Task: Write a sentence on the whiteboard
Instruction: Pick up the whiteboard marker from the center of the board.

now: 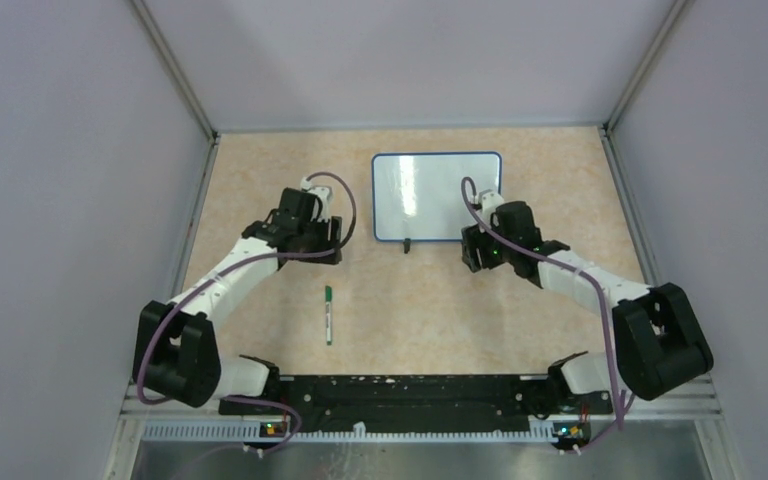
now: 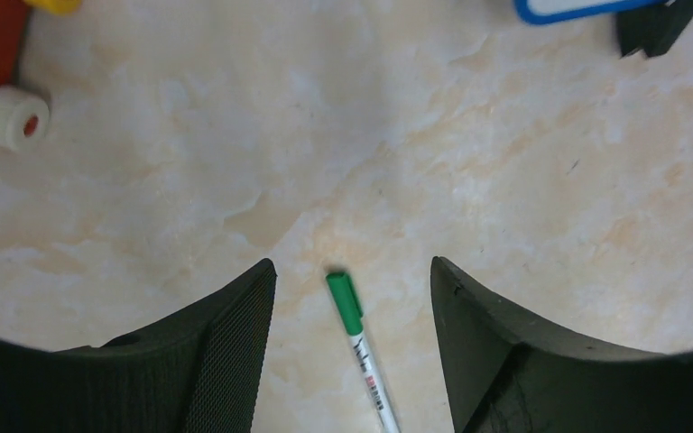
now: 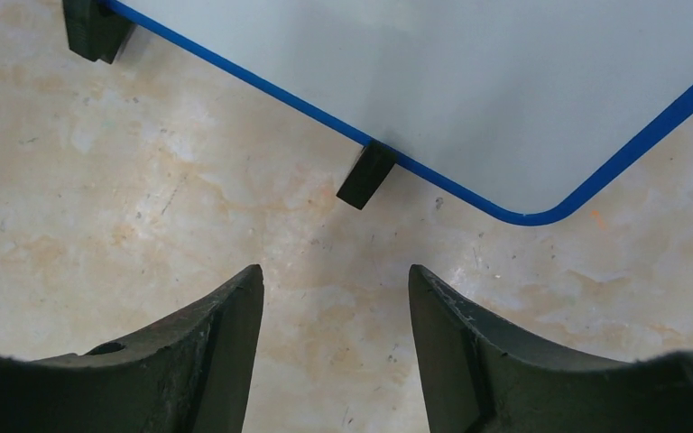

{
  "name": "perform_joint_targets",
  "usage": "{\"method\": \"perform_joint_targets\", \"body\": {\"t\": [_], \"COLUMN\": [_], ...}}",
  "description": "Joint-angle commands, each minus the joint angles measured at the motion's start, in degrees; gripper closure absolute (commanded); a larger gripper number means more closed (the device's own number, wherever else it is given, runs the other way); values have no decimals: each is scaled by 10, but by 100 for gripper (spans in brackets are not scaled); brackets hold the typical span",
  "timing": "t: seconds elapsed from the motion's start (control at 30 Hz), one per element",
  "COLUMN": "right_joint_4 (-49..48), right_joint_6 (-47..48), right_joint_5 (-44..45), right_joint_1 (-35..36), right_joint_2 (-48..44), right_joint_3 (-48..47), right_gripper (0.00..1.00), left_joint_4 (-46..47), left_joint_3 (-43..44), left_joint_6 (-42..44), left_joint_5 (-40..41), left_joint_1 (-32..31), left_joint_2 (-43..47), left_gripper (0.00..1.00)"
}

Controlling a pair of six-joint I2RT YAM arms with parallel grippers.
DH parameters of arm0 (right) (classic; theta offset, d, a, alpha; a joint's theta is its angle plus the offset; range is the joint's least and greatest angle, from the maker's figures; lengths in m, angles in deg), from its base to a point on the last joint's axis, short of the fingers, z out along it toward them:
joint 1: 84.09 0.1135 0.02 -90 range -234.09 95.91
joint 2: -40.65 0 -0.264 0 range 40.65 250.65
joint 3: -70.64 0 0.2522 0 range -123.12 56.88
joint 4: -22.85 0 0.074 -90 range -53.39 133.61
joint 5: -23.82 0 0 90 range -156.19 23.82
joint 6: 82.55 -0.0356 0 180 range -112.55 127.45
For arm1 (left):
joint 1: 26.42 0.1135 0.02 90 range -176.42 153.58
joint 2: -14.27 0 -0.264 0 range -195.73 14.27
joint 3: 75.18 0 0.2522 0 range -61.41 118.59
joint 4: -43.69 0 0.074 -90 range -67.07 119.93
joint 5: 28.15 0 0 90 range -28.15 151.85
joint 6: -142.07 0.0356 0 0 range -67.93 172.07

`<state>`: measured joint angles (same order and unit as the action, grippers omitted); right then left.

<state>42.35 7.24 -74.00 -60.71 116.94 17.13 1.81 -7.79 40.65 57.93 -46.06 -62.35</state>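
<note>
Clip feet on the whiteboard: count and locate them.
2 in the right wrist view, on the whiteboard's blue rim: one clip foot at centre, the other at upper left. Others may be hidden.

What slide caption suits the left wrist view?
Open left gripper frames a green-capped marker lying on the table.

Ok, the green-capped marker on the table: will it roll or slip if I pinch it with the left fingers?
The marker looks round and slim, so a sideways nudge would probably roll it across the smooth table. Its glossy white barrel may slip under a light pinch. It seems rigid and light, so it would likely lift without sagging.
</note>
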Motion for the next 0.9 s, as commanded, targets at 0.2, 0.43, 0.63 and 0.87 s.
{"method": "perform_joint_targets", "body": {"t": [0.2, 0.43, 0.63, 0.87], "right_joint_4": [-44, -28, -26, -29], "right_joint_6": [-33, -31, -25, -22], "right_joint_5": [30, 34, 45, 53], "right_joint_1": [10, 10, 10, 10], "right_joint_2": [47, 29, 10, 8], "right_joint_3": [-47, -52, -43, -38], "right_gripper": [42, 42, 42, 42], "left_joint_4": [-102, -164, -168, -149], "left_joint_3": [-11, -17, -64, -47], "left_joint_6": [-3, -19, -34, -41], "left_joint_5": [-54, -115, -117, -119], "left_joint_1": [13, 12, 13, 12], "left_joint_2": [-32, -85, -88, -146], "left_gripper": [44, 42, 40, 43]}}
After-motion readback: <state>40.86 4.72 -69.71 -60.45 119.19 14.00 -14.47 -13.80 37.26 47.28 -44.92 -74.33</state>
